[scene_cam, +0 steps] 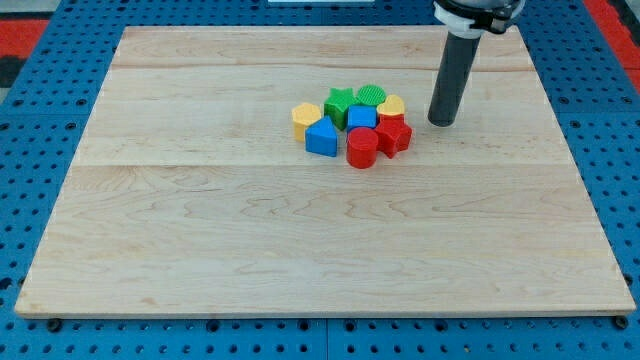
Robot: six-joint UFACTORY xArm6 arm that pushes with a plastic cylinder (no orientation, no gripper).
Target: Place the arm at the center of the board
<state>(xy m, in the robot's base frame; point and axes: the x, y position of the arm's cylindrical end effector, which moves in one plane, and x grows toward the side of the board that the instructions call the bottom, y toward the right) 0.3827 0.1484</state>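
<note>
My tip rests on the wooden board, right of the board's middle. Just to its left is a tight cluster of blocks: a yellow hexagon, a green star, a green round block, a yellow block, a blue cube, a blue block, a red cylinder and a red star-like block. The tip stands about a block's width right of the yellow and red blocks, not touching them.
The board lies on a blue perforated table. Red areas show at the view's top left corner and top right corner. The rod's white collar is at the top edge.
</note>
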